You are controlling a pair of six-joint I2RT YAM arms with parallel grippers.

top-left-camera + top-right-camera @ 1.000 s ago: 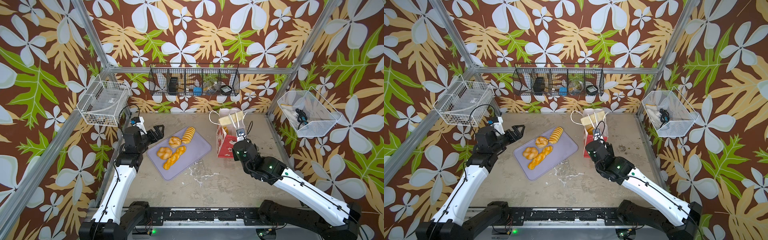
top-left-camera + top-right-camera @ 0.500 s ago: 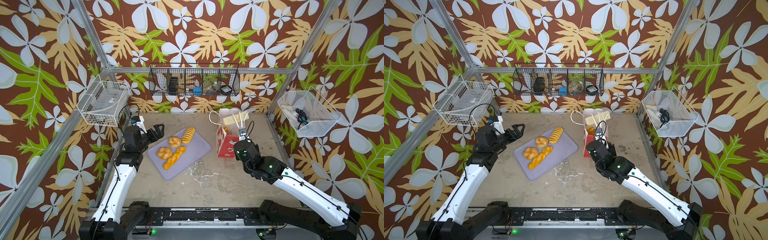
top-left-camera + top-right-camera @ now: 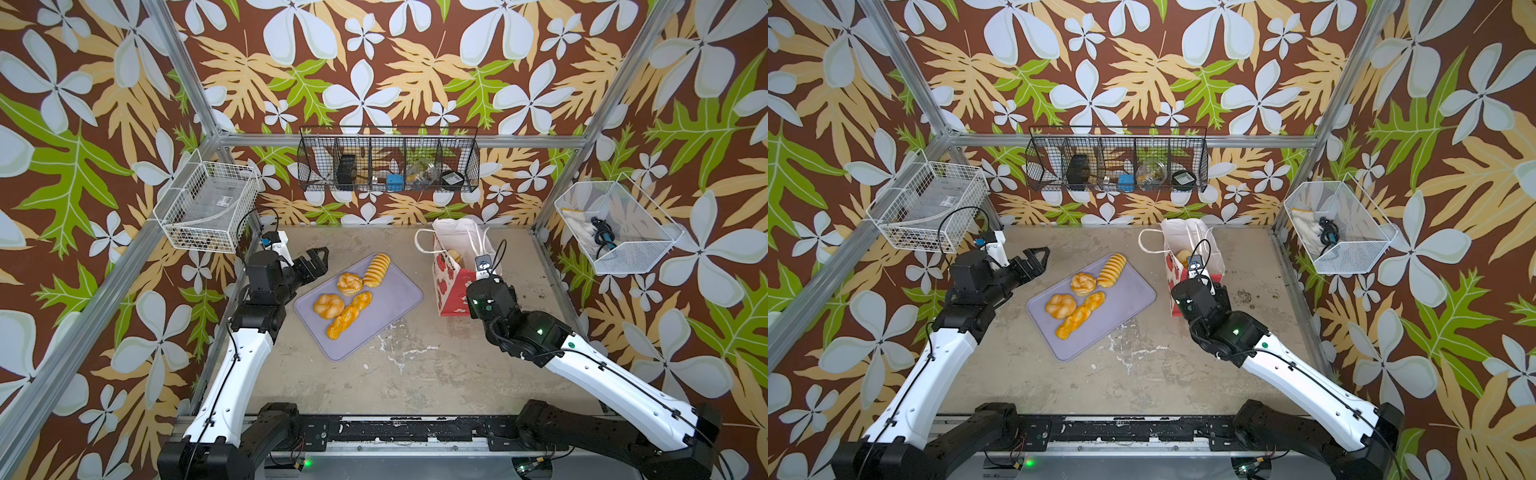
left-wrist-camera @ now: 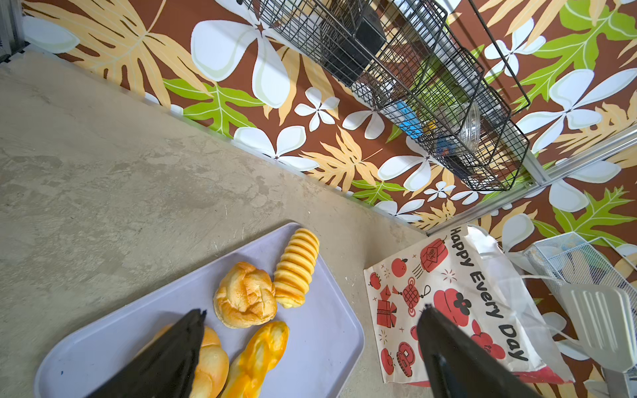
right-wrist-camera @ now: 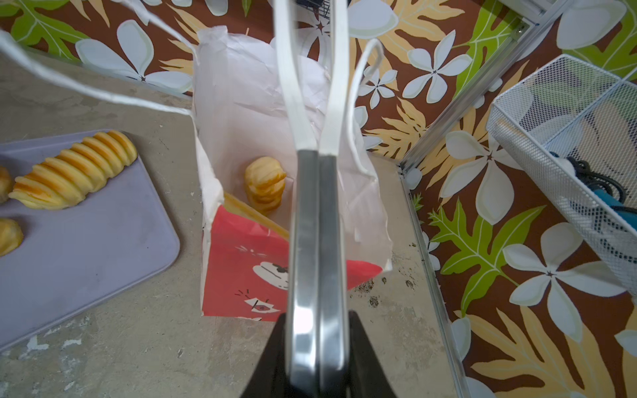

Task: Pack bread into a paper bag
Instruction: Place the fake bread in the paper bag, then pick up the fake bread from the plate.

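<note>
Your right gripper [image 5: 317, 348] is clamped on a pair of tongs [image 5: 315, 224], whose metal arms are pressed together and reach over the open paper bag [image 5: 241, 275]. The bag stands upright on the table just right of the lavender tray [image 3: 395, 299]. Inside it you have a ridged roll [image 5: 265, 184] and the edge of a pale slice [image 5: 256, 215]. Your left gripper [image 3: 320, 259] hangs wide open and empty beside the tray, which holds four pieces: a second ridged roll [image 3: 377, 270], two knotted buns [image 3: 349, 283] and the braid [image 3: 348, 314].
</note>
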